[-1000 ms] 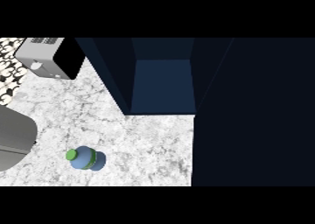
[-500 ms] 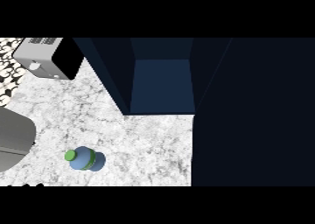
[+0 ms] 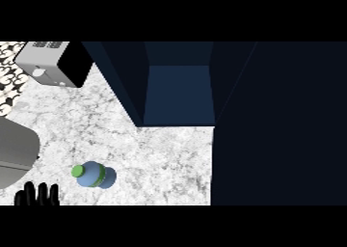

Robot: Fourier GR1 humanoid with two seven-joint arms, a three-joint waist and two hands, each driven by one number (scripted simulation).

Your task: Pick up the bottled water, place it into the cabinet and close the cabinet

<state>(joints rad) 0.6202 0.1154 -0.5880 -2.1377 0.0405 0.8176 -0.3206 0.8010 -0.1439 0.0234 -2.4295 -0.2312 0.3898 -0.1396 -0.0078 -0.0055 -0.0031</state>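
The bottled water, blue with a green cap, stands on the marble counter at the lower left, seen from above. The dark blue cabinet stands open behind it at the centre, its inside bare, and its door fills the view's right side. My left hand shows only as black fingertips pointing up at the lower edge, left of and just below the bottle, not touching it. My right hand does not show.
A toaster sits at the back left of the counter. A grey rounded sink or appliance edge lies at the far left. A patterned tile wall borders the upper left.
My left hand's fingertips have come into view at the lower left edge; earlier no hand showed. The bottle and cabinet have not moved.
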